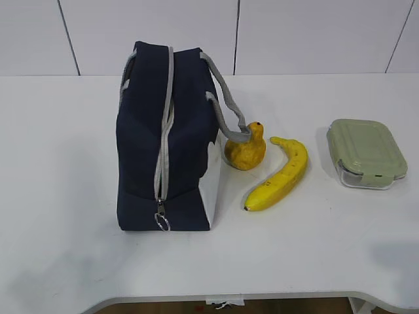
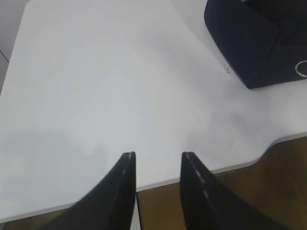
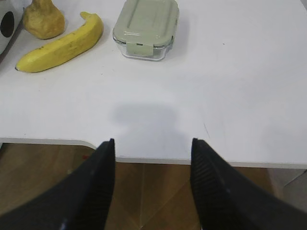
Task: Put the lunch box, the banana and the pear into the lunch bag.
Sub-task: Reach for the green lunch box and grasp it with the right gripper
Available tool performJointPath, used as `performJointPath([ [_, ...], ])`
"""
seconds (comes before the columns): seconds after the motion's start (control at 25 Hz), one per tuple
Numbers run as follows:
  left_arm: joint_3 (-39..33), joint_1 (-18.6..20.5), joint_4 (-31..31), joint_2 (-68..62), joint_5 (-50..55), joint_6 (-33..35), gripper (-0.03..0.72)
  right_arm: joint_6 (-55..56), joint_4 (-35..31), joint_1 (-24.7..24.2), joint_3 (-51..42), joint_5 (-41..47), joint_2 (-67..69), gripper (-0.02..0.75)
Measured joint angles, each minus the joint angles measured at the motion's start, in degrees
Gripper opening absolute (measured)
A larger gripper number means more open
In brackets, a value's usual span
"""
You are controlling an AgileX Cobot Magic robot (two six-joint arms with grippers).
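The navy lunch bag stands upright left of centre, its grey zipper undone and the ring pull at the front. Its corner shows in the left wrist view. The pear stands just right of the bag under a grey strap. The banana lies beside it. The lunch box with the sage-green lid sits at the right. My left gripper is open and empty over the table's front edge. My right gripper is open and empty, well short of the lunch box, banana and pear.
The white table has a curved cut-out along its front edge. Brown floor shows below it in both wrist views. A white panelled wall stands behind the table.
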State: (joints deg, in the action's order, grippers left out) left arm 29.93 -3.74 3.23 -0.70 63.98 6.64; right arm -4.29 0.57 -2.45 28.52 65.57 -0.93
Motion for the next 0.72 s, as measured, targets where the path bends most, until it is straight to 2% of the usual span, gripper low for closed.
performJointPath([
  [0.72, 0.0, 0.0, 0.0, 0.0, 0.0, 0.0, 0.243, 0.0, 0.0, 0.0, 0.0, 0.0, 0.0, 0.387],
])
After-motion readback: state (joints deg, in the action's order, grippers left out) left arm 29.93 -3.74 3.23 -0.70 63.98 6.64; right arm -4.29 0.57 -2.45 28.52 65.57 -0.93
